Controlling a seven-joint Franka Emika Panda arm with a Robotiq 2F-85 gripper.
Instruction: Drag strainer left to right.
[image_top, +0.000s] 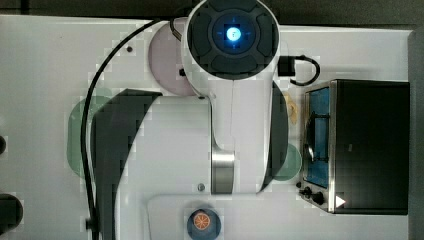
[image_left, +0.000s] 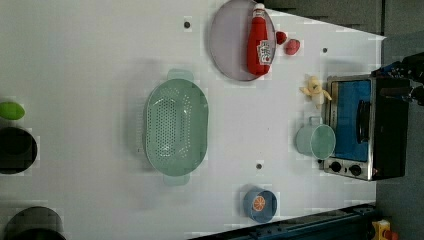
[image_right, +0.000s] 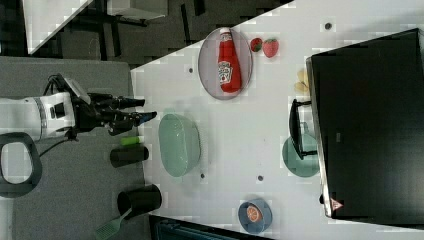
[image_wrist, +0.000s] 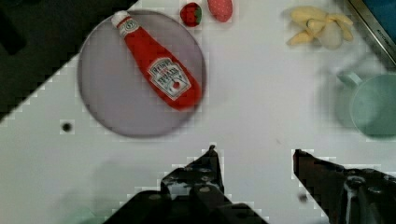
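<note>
Above the white tabletop (image_left: 90, 60), black two-fingered tool (image_wrist: 254, 156) open, empty (approach step, seemingly). Pale green perforated bowl-shaped strainer (image_left: 176, 127) mid-tabletop, untouched, at the left view's left of a mauve round plate (image_left: 227, 47). Next: descend, catch the rim.

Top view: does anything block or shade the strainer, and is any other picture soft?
In the top view the arm's dark body and a black cable cross the strainer, leaving a pale green sliver; in the left view it lies evenly lit; in the wrist view the mug and the open gripper look soft.
</note>
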